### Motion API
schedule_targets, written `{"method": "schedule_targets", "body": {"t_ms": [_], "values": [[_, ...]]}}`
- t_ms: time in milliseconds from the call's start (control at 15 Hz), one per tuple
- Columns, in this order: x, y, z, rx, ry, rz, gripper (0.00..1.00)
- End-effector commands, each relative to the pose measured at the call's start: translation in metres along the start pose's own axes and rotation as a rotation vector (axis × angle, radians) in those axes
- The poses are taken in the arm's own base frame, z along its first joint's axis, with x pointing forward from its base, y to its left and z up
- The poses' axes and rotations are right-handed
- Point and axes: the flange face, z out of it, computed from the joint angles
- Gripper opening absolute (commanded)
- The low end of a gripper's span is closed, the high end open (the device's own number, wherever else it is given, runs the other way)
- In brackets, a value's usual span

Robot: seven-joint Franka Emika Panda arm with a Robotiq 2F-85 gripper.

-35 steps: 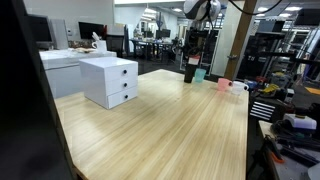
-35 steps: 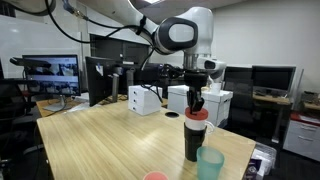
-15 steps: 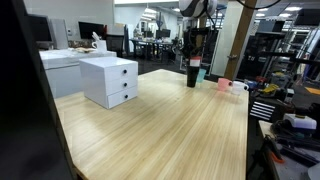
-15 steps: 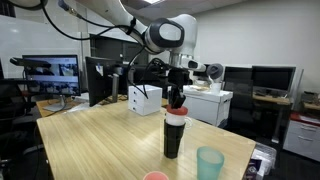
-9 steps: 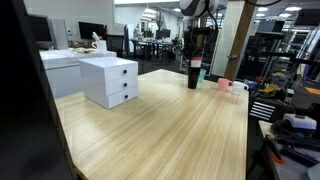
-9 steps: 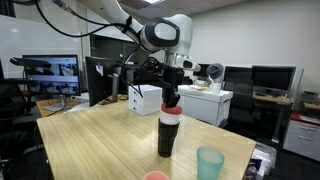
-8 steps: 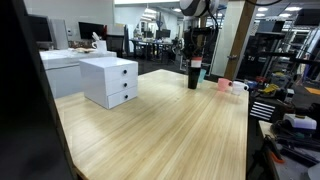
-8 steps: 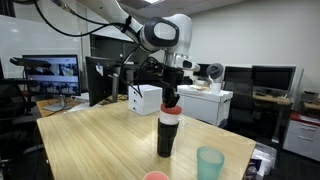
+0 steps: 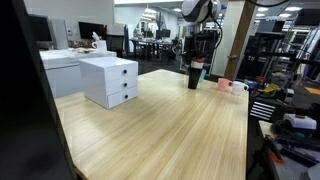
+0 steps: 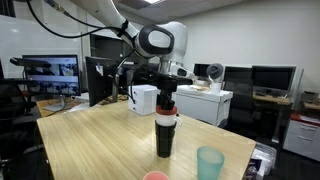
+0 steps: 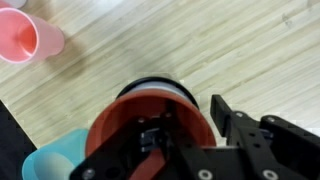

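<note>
My gripper (image 10: pixel 166 101) is opening at the top of a tall stack of black, red and white cups. The stack stands upright, at or just above the wooden table (image 10: pixel 95 140). In an exterior view the gripper (image 9: pixel 194 58) is opening at the stack (image 9: pixel 193 77) at the table's far end. In the wrist view the open red cup (image 11: pixel 125 125) fills the middle, with one gripper finger (image 11: pixel 185 125) just outside its rim. A teal cup (image 10: pixel 209 163) and a pink cup (image 10: pixel 153 176) stand close by; both also show in the wrist view, pink (image 11: pixel 25 38) and teal (image 11: pixel 55 160).
A white three-drawer unit (image 9: pixel 110 80) stands on the table (image 9: pixel 160 130) and also shows in an exterior view (image 10: pixel 145 98). A pink cup (image 9: pixel 223 84) and a white mug (image 9: pixel 237 87) sit near the table's far corner. Desks, monitors and shelves surround the table.
My gripper has carried the stack of cups sideways across the table, away from the teal cup, staying upright, and is now opening.
</note>
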Motion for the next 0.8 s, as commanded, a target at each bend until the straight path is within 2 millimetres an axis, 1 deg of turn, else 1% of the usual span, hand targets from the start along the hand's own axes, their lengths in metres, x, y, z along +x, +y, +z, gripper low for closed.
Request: {"method": "schedule_targets", "body": {"t_ms": [0, 67, 200, 333, 733], "values": [[-0.013, 0.002, -0.001, -0.005, 0.021, -0.041, 0.73], [-0.014, 0.002, -0.002, -0.004, 0.025, -0.044, 0.82], [-0.015, 0.003, -0.005, 0.001, 0.032, -0.045, 0.96], [-0.017, 0.004, -0.01, 0.007, 0.039, -0.045, 1.0], [-0.023, 0.006, -0.03, 0.028, 0.076, -0.047, 1.0]]}}
